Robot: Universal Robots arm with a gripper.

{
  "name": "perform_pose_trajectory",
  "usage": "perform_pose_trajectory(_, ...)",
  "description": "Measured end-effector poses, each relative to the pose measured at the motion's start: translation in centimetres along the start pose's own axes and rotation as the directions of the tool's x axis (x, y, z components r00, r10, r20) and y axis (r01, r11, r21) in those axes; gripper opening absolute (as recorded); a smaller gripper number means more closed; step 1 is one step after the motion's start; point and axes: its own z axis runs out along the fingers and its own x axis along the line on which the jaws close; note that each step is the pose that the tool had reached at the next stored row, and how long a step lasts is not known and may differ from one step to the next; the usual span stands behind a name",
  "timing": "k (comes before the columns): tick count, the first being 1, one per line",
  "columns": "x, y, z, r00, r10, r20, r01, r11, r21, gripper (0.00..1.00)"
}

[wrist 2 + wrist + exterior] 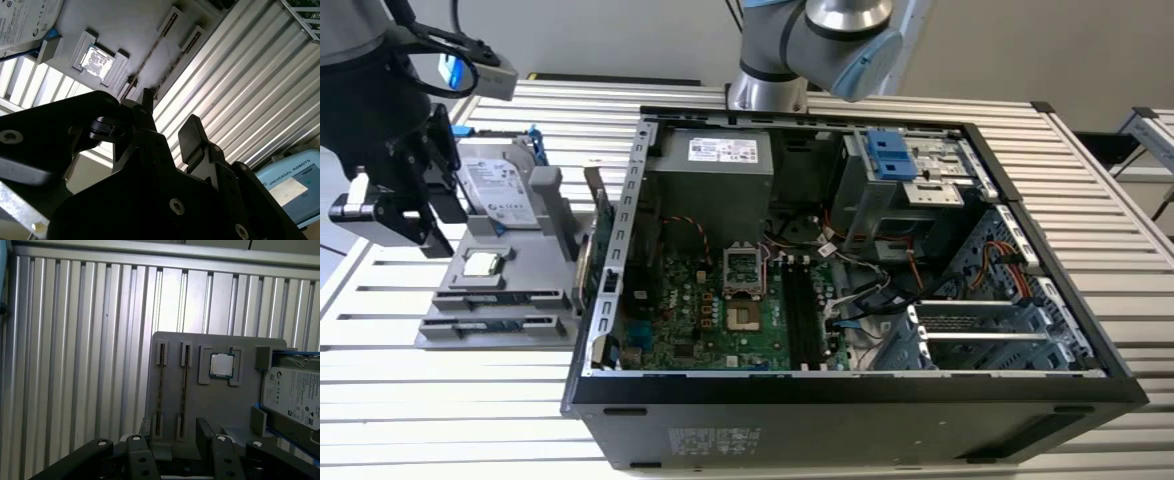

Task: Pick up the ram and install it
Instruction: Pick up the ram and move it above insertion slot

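Observation:
Two ram sticks stand on edge in slots of a grey holder (240,410): one ram stick (160,390) and a second (183,390) beside it. In the exterior view they lie at the holder's near end (500,298). My gripper (175,426) hovers above that end of the holder, open, its two black fingers (204,426) apart with nothing between them. In the second wrist view the gripper (167,111) points toward a ram stick (150,59). In the exterior view the gripper (387,212) hangs at the left, above the holder.
The holder also carries a silver processor chip (221,365) and a hard drive (295,397) in a blue frame. The open computer case (854,390) lies to the exterior view's right, with the motherboard's memory slots (807,310) inside. A slatted metal table (75,365) lies under everything.

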Motion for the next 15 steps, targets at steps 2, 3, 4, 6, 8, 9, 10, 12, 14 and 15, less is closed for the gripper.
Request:
perform_pose_trajectory(2,0.00,0.00,0.11,1.0000,0.000,0.0000,0.000,1.0000,0.0000,1.00)
perform_pose_trajectory(3,0.00,0.00,0.16,1.0000,0.000,0.0000,0.000,1.0000,0.0000,1.00)
perform_pose_trajectory(4,0.00,0.00,0.22,1.0000,0.001,0.0000,-0.001,1.0000,0.0000,1.00)
perform_pose_trajectory(6,0.00,0.00,0.33,1.0000,0.001,0.0000,-0.001,1.0000,0.0001,1.00)
perform_pose_trajectory(8,-0.01,0.00,0.44,1.0000,0.003,0.0000,-0.003,1.0000,0.0001,1.00)
perform_pose_trajectory(9,0.00,0.00,0.49,1.0000,0.004,0.0000,-0.004,1.0000,0.0000,1.00)
perform_pose_trajectory(10,-0.01,-0.01,0.55,1.0000,0.004,0.0000,-0.004,1.0000,0.0000,1.00)
perform_pose_trajectory(12,-0.01,-0.01,0.69,1.0000,0.006,0.0000,-0.006,1.0000,-0.0001,1.00)
perform_pose_trajectory(14,-0.01,-0.01,0.79,1.0000,0.006,0.0001,-0.006,1.0000,0.0000,1.00)
perform_pose_trajectory(15,-0.01,-0.01,0.83,1.0000,0.006,0.0000,-0.006,1.0000,0.0000,1.00)
